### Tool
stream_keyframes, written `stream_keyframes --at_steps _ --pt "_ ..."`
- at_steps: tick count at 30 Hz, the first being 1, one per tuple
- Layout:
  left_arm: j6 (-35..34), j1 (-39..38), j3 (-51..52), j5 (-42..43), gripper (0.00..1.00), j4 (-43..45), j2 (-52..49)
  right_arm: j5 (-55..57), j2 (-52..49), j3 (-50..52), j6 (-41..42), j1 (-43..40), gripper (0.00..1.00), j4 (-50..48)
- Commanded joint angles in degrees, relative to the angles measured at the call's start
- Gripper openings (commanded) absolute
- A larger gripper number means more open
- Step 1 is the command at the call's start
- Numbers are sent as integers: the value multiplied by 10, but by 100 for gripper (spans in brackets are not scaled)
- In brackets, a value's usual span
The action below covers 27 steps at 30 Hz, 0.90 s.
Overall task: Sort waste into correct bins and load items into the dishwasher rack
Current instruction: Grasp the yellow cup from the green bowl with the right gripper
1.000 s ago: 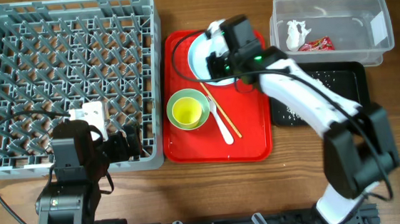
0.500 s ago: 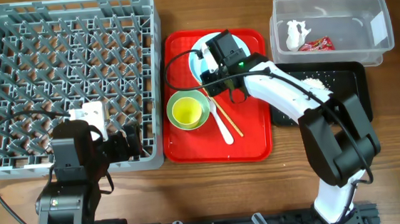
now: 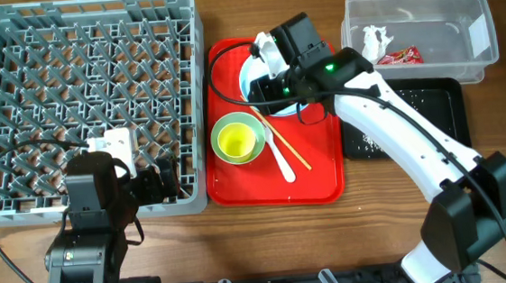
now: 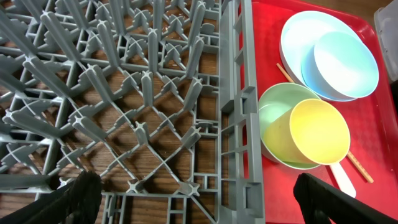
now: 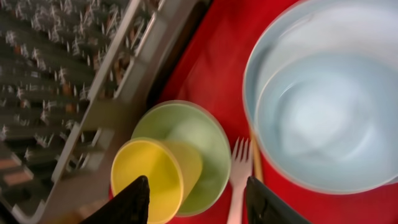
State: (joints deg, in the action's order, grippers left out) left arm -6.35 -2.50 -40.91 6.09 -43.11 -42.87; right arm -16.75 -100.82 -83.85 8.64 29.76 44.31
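My right gripper (image 3: 264,75) (image 5: 199,205) hangs open and empty over the red tray, its fingers (image 5: 134,202) short of the yellow cup (image 5: 146,180) (image 3: 238,141) that sits in the light green bowl (image 5: 205,140) (image 3: 222,126). The pale blue bowl (image 5: 323,118) (image 4: 345,65) rests on the round plate (image 5: 261,56) (image 4: 295,34). Beside the green bowl lie the white fork (image 5: 239,168) (image 3: 283,160) and the chopsticks (image 3: 285,148). My left gripper (image 4: 202,202) (image 3: 148,181) stands wide open over the near right corner of the grey rack (image 3: 97,109) (image 4: 236,124). The clear tub (image 3: 442,18) holds the tissue (image 3: 376,41) and the red wrapper (image 3: 400,56). Crumbs (image 3: 408,102) lie in the black tray (image 3: 445,108).
The red serving tray (image 3: 319,177) sits between the rack and the two bins. Black cables loop over the rack's near edge by my left arm. Bare wooden table (image 3: 505,122) shows on the right and along the front.
The right gripper has gone from shut to open. Its arm dipped toward the tray's middle, then swung back over the plate and bowls. The left arm has not moved.
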Motion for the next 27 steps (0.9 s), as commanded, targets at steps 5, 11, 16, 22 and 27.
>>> stream_keyframes --at_steps 5,11,16,22,27 --pt "-5 2 -12 9 100 2 0 -7 -66 3 54 49 51 35" --pt "-5 2 -12 9 100 -1 0 4 -128 3 102 59 45 31" --pt "-5 2 -12 9 100 0 0 2 -145 3 111 59 23 27" --pt "-6 2 -12 15 100 0 0 2 -121 -35 112 40 4 51" --pt "-6 2 -12 110 100 21 0 2 -55 -75 108 0 4 74"
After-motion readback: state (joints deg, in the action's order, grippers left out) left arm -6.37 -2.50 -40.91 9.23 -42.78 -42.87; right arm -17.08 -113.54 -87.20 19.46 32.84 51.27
